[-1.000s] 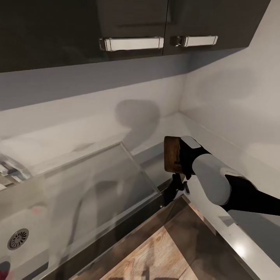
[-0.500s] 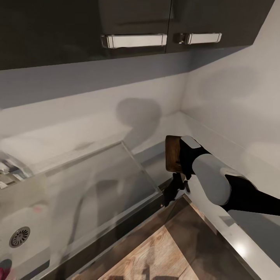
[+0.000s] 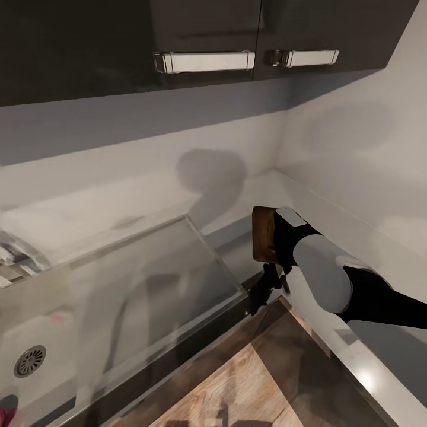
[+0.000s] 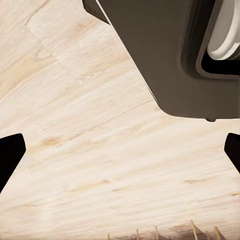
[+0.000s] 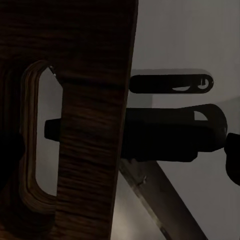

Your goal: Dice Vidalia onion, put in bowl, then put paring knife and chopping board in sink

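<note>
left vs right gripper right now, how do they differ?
Right gripper is open beside the chopping board, which is on edge above the countertop; left gripper holds nothing. Right fingers are spread wide beside the board; left fingers are spread wide over pale wooden floor. Both have dark fingers.

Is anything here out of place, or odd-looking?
One thing: the chopping board is not lying flat. It stands on edge by the open right gripper, above the gap between the sink and the corner countertop. Otherwise nothing looks spilled or broken.
</note>
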`<state>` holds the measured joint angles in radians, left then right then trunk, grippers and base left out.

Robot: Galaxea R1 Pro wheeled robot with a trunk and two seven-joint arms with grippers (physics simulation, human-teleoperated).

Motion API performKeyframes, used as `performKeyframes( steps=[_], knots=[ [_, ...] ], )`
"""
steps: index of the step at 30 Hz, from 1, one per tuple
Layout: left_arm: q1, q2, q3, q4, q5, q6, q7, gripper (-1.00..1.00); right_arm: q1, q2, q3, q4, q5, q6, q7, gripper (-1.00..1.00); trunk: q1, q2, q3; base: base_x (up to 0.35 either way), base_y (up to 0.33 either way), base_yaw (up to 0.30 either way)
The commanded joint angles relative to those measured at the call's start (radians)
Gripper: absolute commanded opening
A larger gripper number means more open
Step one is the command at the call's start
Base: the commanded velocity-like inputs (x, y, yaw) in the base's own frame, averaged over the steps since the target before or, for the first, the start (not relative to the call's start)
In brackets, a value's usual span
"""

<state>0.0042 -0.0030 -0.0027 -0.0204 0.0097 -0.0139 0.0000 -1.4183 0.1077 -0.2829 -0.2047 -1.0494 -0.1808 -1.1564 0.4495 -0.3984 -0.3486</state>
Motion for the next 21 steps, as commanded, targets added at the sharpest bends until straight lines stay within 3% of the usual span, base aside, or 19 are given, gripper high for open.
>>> performKeyframes(
  steps=[1,7,8,21],
  knots=[
    [0.000,0.000,0.000,-0.001,0.001,-0.001,0.000,1.00,0.000,0.000,0.007,-0.001,-0.011,-0.009,-0.002,1.00,0.001,-0.002,-0.001,0.000,0.000,0.000],
    [0.000,0.000,0.000,-0.001,0.001,-0.001,0.000,1.00,-0.001,0.000,0.007,-0.001,-0.011,-0.009,-0.002,1.00,0.001,-0.002,-0.001,0.000,0.000,0.000],
    [0.000,0.000,0.000,-0.001,0.001,-0.001,0.000,1.00,-0.001,0.000,0.007,-0.001,-0.011,-0.009,-0.002,-1.00,0.001,-0.002,-0.001,0.000,0.000,0.000],
    [0.001,0.000,0.000,-0.001,0.001,-0.001,0.000,1.00,0.000,0.000,0.006,-0.001,-0.011,-0.010,-0.006,-1.00,0.001,-0.002,-0.001,0.000,0.000,0.000]
  ],
)
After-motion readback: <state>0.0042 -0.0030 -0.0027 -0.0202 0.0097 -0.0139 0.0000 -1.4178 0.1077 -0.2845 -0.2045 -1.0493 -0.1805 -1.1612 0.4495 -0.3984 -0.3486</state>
